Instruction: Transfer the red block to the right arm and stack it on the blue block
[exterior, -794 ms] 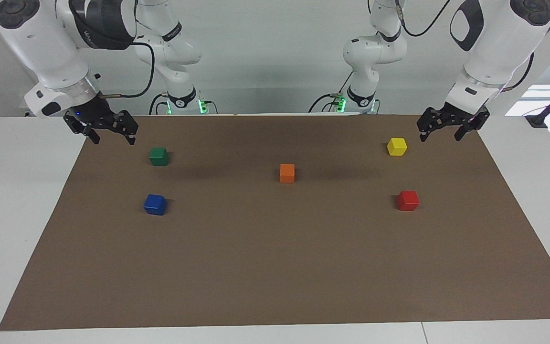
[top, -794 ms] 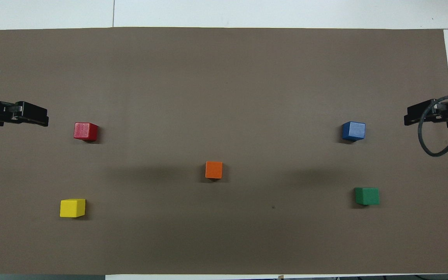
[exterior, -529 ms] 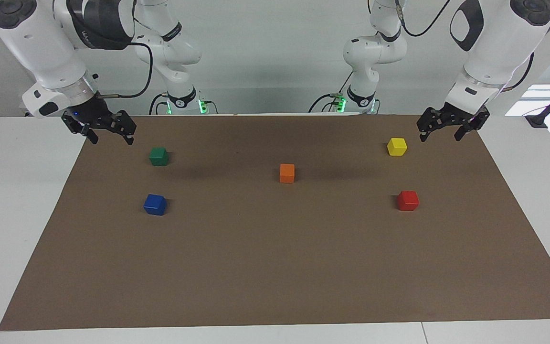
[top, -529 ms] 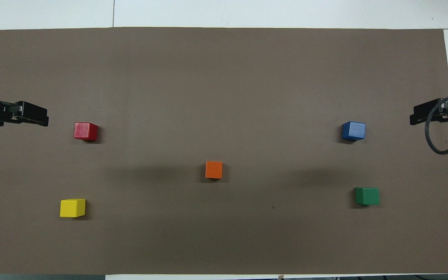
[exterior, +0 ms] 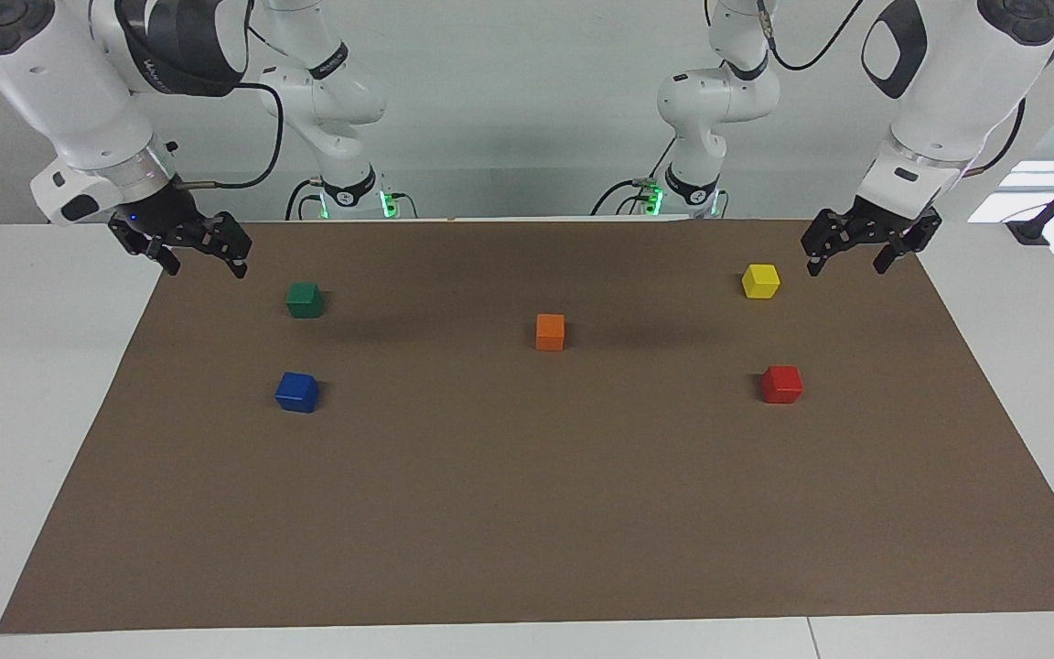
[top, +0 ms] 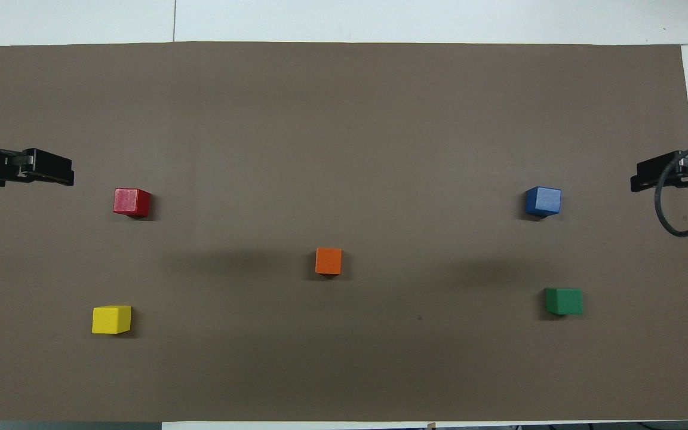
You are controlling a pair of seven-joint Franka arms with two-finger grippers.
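Both grippers' fingers spread, empty; red block (exterior: 781, 383) on mat, apart from left gripper (exterior: 853, 259).

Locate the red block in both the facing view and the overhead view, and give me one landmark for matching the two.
Facing view: the red block lies on the brown mat toward the left arm's end, farther from the robots than the yellow block.
Overhead view: the red block sits at that picture's left side, above the yellow block.
Shared landmark: the orange block near the mat's middle.
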